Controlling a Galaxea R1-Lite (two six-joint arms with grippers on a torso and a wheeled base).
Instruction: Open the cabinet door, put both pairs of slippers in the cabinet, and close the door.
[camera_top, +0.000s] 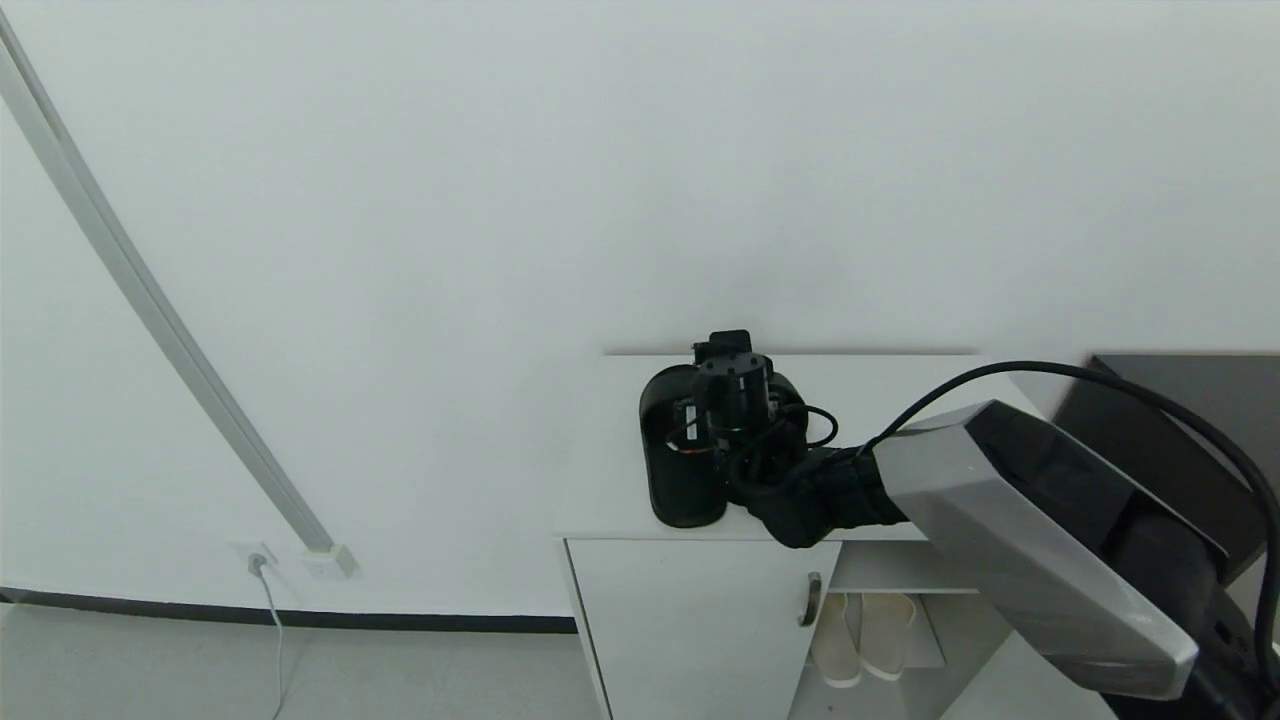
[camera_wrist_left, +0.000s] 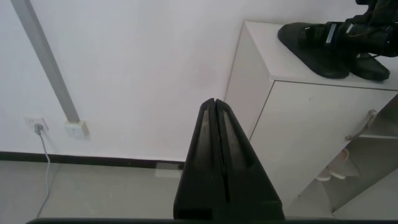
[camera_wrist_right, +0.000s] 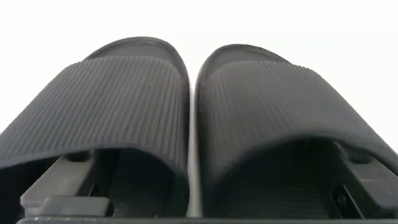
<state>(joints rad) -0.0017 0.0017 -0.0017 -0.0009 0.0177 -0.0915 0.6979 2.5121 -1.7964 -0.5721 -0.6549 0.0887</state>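
Black slippers (camera_top: 682, 470) on cabinet (camera_top: 690, 630) top, long axis in line w/ R gripper (camera_wrist_right: 198, 196), jaws spread, one finger under each strap; L gripper (camera_wrist_left: 214, 106) pressed together, off cabinet's left side.

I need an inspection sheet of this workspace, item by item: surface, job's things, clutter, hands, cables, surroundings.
Surface: cabinet, white top, bears the black slippers.
Job's things: black slippers side by side on the top; white slippers on a shelf in the open right side; left door shut.
Clutter: nothing seen.
Hands: right hand open, one finger in each black slipper; left hand shut, empty, in the air apart from the cabinet.
Cables: black cable over the right arm; grey cord from the socket.
Surroundings: white wall, slanted conduit, grey floor, dark object right of the cabinet.
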